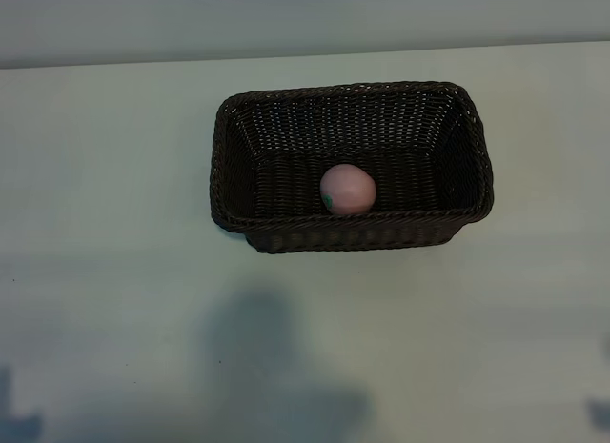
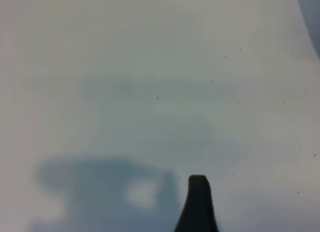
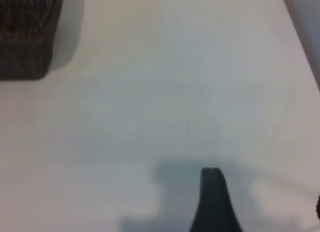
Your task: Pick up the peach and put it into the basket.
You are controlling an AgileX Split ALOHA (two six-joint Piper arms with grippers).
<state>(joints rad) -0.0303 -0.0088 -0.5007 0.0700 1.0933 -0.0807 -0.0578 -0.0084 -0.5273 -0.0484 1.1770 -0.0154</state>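
The peach [image 1: 348, 189], a small pale-pink ball with a green mark, lies inside the dark-brown wicker basket [image 1: 472, 143], close to its front wall. The basket stands at the middle of the white table; one of its corners [image 3: 25, 37] shows in the right wrist view. Neither arm is near the basket. In the left wrist view a single dark finger [image 2: 198, 204] of the left gripper hangs over bare table. In the right wrist view a single dark finger [image 3: 214, 202] of the right gripper also hangs over bare table, away from the basket. Both grippers are open and hold nothing.
White tabletop [image 1: 105, 271] surrounds the basket on all sides. The table's back edge [image 1: 114, 64] runs behind the basket, and a side edge [image 3: 300, 30] shows in the right wrist view. A soft shadow [image 1: 267, 357] falls on the table in front of the basket.
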